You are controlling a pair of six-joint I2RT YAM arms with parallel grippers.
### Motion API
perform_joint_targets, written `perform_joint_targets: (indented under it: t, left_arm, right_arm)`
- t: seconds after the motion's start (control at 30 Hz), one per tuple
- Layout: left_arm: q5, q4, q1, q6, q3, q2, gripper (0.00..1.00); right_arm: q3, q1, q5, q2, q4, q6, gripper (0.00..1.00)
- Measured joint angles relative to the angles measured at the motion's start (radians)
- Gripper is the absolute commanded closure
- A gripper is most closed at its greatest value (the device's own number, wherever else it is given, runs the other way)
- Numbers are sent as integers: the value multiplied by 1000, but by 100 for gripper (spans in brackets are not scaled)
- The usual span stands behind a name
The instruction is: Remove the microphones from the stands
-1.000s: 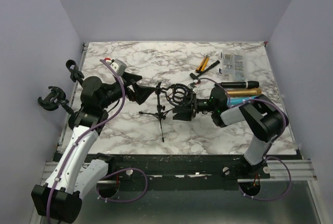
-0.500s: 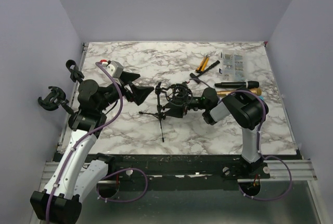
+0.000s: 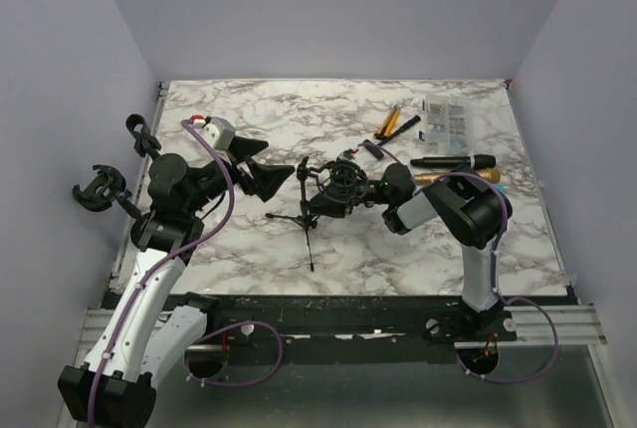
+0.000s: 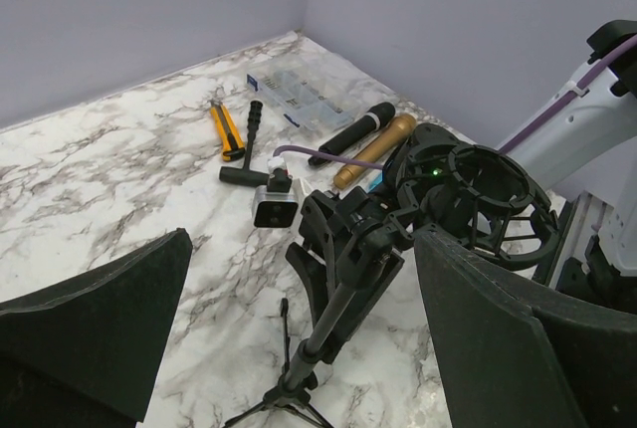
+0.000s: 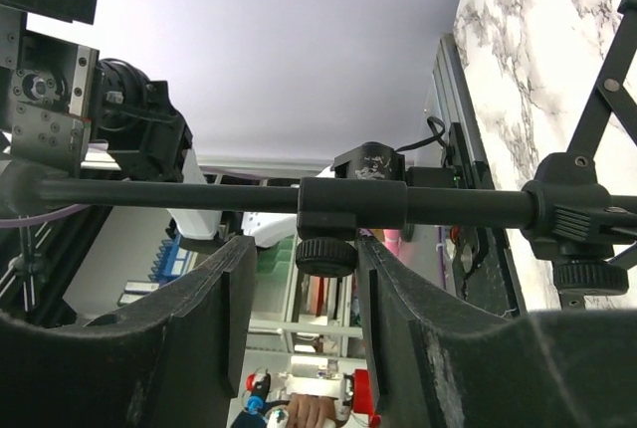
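The black tripod stand [image 3: 305,215] stands mid-table, its round shock mount [image 3: 344,177] at the top. I see no microphone in the mount [image 4: 468,189]. A black microphone [image 3: 454,161] and a gold microphone [image 3: 464,177] lie on the table at the right, also in the left wrist view [image 4: 350,129] [image 4: 376,147]. My left gripper [image 3: 274,167] is open just left of the stand, clear of it. My right gripper [image 3: 328,204] is open around the pole's clamp knob [image 5: 326,255].
A yellow utility knife [image 3: 388,120], a black tool [image 3: 382,136] and a clear parts box [image 3: 444,121] lie at the back right. The small white-black device on a purple cable [image 4: 275,207] behind the stand is my right gripper's wrist camera. Black clamps [image 3: 100,189] stick out at the table's left edge.
My right gripper has moved left from beside the mount to the stand's pole, the arm stretching out. My left gripper has risen slightly. The stand and the microphones have stayed put.
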Motion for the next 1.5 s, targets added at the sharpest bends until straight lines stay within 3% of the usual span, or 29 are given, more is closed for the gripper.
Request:
perform_joint_targets:
  t: [0.2, 0.4, 0.53, 0.73, 0.87, 1.1, 1.5]
  left_arm:
    - [0, 2, 0, 0, -1, 0, 2]
    - [0, 2, 0, -2, -3, 0, 2]
    - [0, 3, 0, -5, -6, 0, 2]
    - [0, 4, 0, -8, -6, 0, 2]
    - [0, 10, 0, -12, -6, 0, 2]
    - [0, 17, 0, -14, -8, 0, 2]
    - [-1, 18, 0, -13, -13, 0, 2]
  right_arm:
    - [4, 6, 4, 2, -36, -32, 67]
    - [11, 6, 4, -10, -103, -109, 99]
    - [39, 7, 20, -65, -274, -282, 100]
    - [146, 32, 171, -210, -737, -697, 100]
    - [164, 52, 238, -273, -897, -869, 100]
    - [193, 84, 315, -320, -1032, -1050, 100]
    - [208, 108, 457, -381, -1152, -1185, 100]
